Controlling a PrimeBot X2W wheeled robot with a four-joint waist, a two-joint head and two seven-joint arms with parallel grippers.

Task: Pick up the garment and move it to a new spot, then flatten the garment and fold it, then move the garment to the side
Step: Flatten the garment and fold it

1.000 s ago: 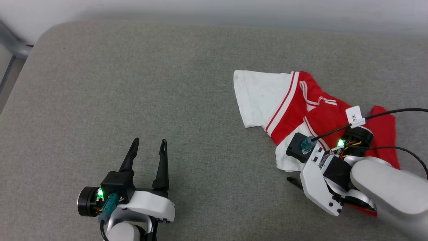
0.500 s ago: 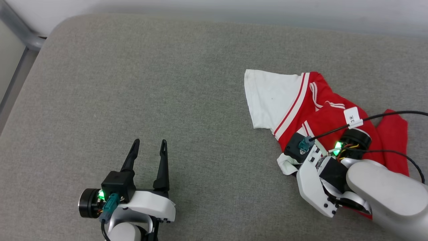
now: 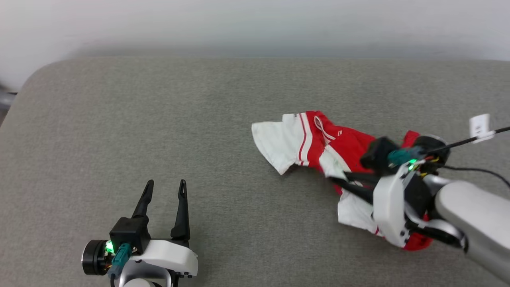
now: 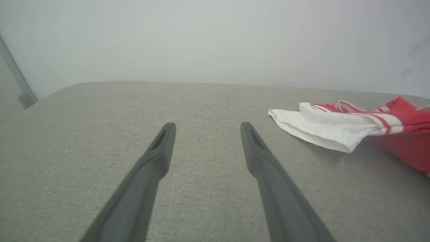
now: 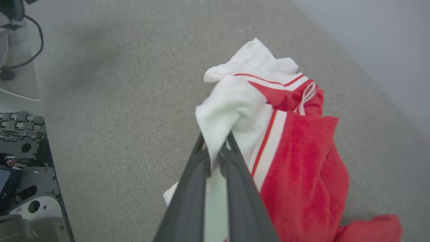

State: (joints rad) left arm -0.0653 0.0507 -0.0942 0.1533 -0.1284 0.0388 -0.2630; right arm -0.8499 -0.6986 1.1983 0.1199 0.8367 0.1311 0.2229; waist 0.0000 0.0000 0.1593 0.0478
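The garment (image 3: 346,141), a red jersey with white sleeves and red-white striped trim, lies bunched at the right of the grey padded surface (image 3: 159,119). My right gripper (image 3: 334,179) is shut on a white fold of it. In the right wrist view the two fingers pinch white cloth at their tips (image 5: 215,144), and the rest of the garment (image 5: 302,161) hangs and drapes beyond them. My left gripper (image 3: 165,187) stands open at the lower left, well apart from the cloth. Between its spread fingers (image 4: 206,126) is bare surface, with the garment (image 4: 336,124) off to the right.
A pale wall (image 3: 255,24) runs behind the surface. The surface's rounded corner (image 3: 24,87) is at the far left. In the right wrist view, parts of the robot's base and cables (image 5: 20,161) show beside the near edge.
My right gripper has shut on the garment's white fold and raised it, so the cloth has bunched up and drawn toward the arm. The camera has shifted. The left gripper stays open.
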